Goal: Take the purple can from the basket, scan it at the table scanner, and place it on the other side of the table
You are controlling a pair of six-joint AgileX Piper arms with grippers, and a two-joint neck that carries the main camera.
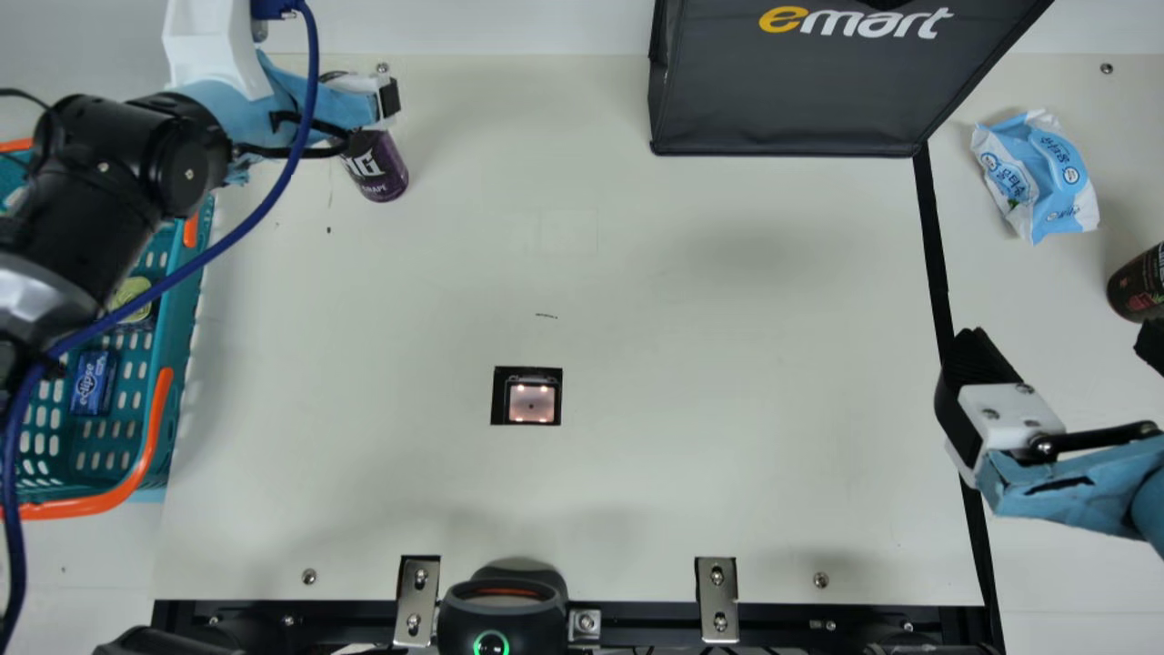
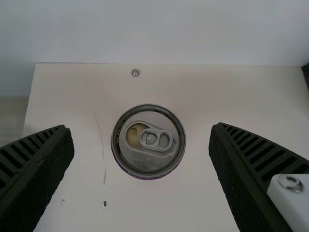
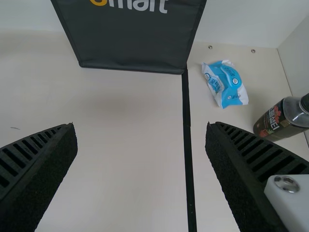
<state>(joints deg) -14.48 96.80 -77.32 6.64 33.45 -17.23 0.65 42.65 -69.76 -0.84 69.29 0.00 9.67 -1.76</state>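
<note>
Near the far left corner of the table [image 1: 709, 300], the purple can [image 1: 380, 173] stands ungripped beneath the wide-open left gripper [image 2: 141, 127]; picking-up seems in hand, calling for a centred squeeze before the scanner [image 1: 532, 403].

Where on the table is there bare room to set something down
Most room: the table between the scanner and the black tape, nearer than the dark bag. A narrower strip lies between basket and scanner. Crowded: the far left, where the left gripper hangs at the purple can, and at or past the tape: the right gripper, blue packet, bottle.
</note>
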